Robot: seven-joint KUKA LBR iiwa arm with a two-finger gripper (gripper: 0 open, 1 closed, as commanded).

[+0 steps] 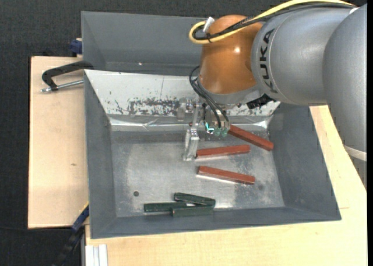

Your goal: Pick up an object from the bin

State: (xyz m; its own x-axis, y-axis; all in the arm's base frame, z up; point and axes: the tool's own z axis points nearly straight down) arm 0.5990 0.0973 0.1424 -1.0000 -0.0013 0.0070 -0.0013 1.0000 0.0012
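Bin (145, 166) of dull, scuffed grey metal; red-brown bars (226, 175) matt; orange wrist cover (227, 55) glossy

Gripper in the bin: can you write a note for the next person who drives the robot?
Gripper: low over the middle of the bin, at the left end of the middle red stick. I cannot tell whether it grips anything.
Things: upper red stick to its right, lower red stick below it, dark green sticks by the near wall.
Done: nothing looks lifted; all lie on the floor.
Left: grip one thing and lift it out.
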